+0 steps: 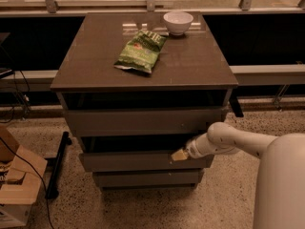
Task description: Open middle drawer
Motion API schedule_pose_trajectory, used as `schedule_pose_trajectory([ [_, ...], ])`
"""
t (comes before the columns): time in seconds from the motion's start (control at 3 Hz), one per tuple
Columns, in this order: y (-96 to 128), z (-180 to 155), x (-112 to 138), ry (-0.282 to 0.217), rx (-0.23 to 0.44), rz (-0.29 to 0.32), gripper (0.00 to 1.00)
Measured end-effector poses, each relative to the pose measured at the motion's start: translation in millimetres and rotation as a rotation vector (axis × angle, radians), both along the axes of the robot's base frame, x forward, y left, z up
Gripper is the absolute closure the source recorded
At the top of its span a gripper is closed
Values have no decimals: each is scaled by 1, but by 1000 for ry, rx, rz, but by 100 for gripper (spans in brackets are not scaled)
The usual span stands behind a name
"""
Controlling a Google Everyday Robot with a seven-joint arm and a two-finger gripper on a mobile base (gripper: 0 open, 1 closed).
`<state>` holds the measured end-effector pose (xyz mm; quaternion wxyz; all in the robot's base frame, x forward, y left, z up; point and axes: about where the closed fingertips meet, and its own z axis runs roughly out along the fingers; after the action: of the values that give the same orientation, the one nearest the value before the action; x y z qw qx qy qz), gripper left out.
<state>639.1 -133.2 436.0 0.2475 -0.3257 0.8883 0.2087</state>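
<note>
The gripper (pixel 178 155), whether spread or pressed together cannot be told, meets the top lip of the middle drawer (pixel 128 162), at 6 o'clock beneath the cabinet top (pixel 190 66), toward the front's 3 o'clock end, presumably because that handleless panel offers purchase only there.

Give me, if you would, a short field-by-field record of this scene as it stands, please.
gripper: at the upper edge of the middle drawer's front, towards its right end
middle drawer: dark gap above its front; appears pulled out a little
top drawer: dark opening above its front
bottom drawer: set back under the middle one
cabinet top: green chip bag and white bowl, apart
floor, left: cardboard box
</note>
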Motion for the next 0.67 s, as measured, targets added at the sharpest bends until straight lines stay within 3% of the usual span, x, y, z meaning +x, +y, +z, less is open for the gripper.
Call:
schedule_pose_trajectory([
  [0.33, 0, 0, 0, 0, 0, 0, 15],
  [0.67, 0, 0, 0, 0, -1, 0, 0],
])
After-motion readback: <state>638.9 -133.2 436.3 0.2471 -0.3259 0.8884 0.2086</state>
